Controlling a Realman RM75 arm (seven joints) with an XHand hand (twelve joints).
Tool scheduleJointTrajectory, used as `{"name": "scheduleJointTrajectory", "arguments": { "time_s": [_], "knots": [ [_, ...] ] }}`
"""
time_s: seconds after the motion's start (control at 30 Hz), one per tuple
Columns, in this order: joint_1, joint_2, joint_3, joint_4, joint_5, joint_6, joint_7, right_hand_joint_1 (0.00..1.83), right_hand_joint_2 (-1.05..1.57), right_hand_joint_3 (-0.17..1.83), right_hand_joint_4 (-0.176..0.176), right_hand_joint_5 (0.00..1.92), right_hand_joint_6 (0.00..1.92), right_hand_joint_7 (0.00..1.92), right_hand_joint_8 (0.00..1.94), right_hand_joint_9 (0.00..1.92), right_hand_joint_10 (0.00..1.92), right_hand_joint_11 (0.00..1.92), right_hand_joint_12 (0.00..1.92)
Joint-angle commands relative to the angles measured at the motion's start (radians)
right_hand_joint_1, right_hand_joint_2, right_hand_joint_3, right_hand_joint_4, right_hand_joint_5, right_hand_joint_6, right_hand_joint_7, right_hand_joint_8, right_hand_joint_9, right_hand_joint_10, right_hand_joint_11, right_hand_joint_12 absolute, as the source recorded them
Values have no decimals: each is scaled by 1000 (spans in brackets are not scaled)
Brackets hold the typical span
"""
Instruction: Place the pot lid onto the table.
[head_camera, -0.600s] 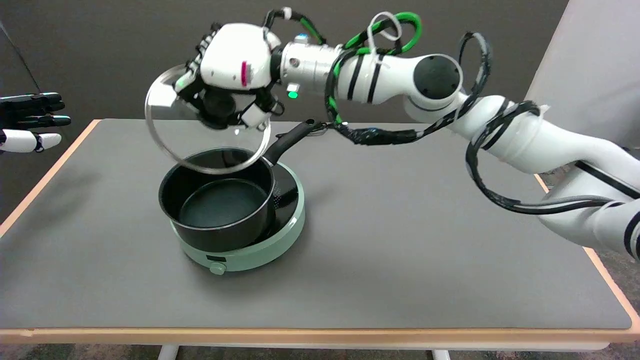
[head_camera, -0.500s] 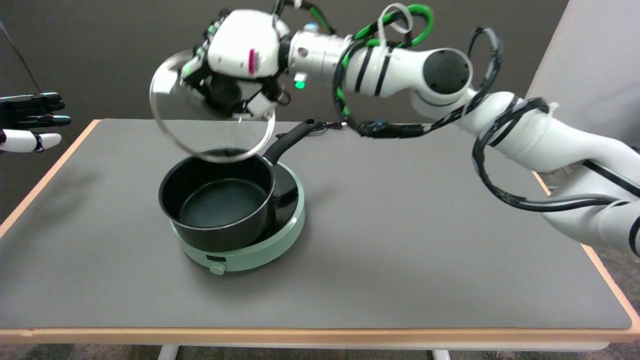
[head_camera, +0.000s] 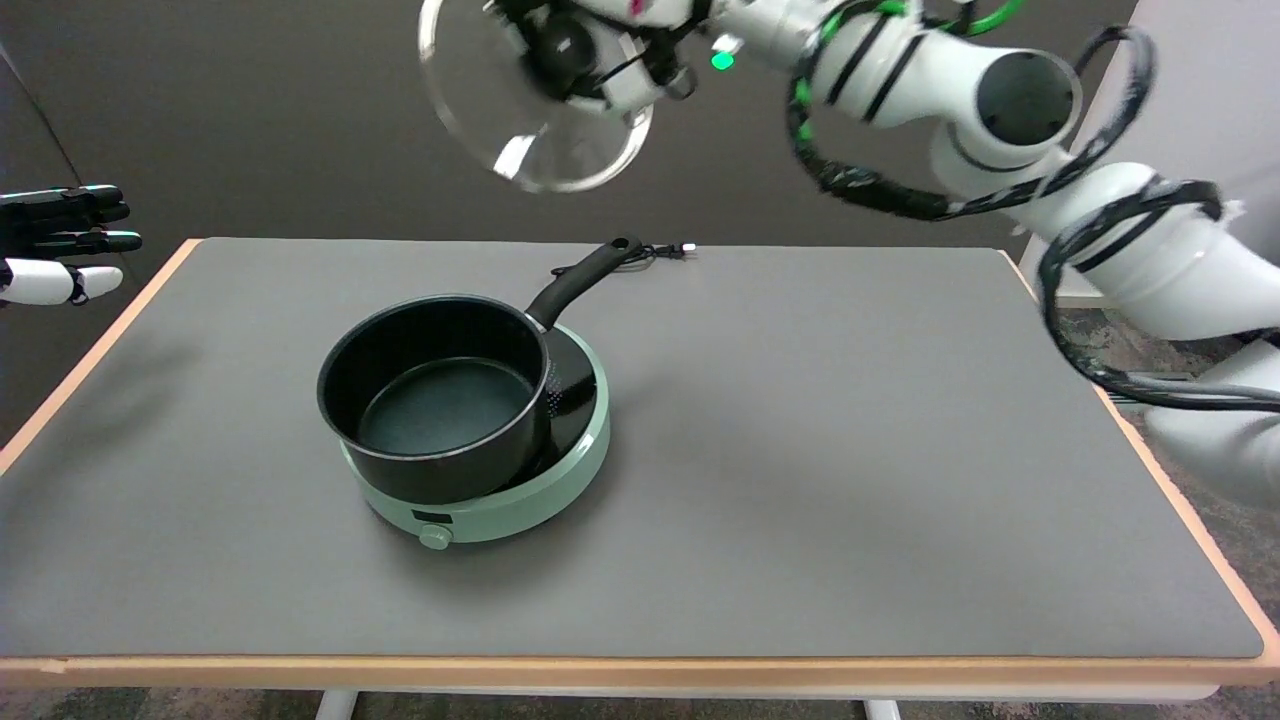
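You had a dark grey table (head_camera: 800, 420) with a pale wood edge in front of you, lit evenly from above. Behind it stood a dark, matte wall (head_camera: 250, 120), and a light grey panel (head_camera: 1200, 110) rose at the far right. A strip of mottled floor (head_camera: 1120, 340) showed beside the table's right edge.

Pot lid (head_camera: 530, 120) clear glass, glossy, metal rim. Pot (head_camera: 435, 400) black, semi-gloss. Hotplate (head_camera: 520, 500) mint plastic, smooth. Table (head_camera: 850, 450) matt grey, wood-look edge.

The right hand (head_camera: 600, 45) holds the glass pot lid (head_camera: 535, 110) tilted, high above the open pot (head_camera: 435, 395).
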Motion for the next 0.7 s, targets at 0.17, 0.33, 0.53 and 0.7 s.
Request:
{"name": "scheduleJointTrajectory", "arguments": {
  "time_s": [0.17, 0.33, 0.53, 0.7],
  "knots": [
    [-84, 243, 254, -123, -24, -82, -41, 1352, 847, 700, 176, 579, 1416, 847, 1428, 775, 1721, 624, 1575],
    [-82, 275, 244, -256, -19, -90, -47, 1356, 833, 714, 176, 581, 1427, 860, 1411, 785, 1699, 635, 1569],
    [-39, 346, 123, -363, 27, -57, -50, 1357, 821, 736, 176, 584, 1433, 864, 1415, 788, 1701, 646, 1559],
    [-30, 418, 17, -384, 98, -18, -50, 1357, 823, 731, 176, 584, 1435, 863, 1414, 789, 1700, 644, 1561]
  ]
}}
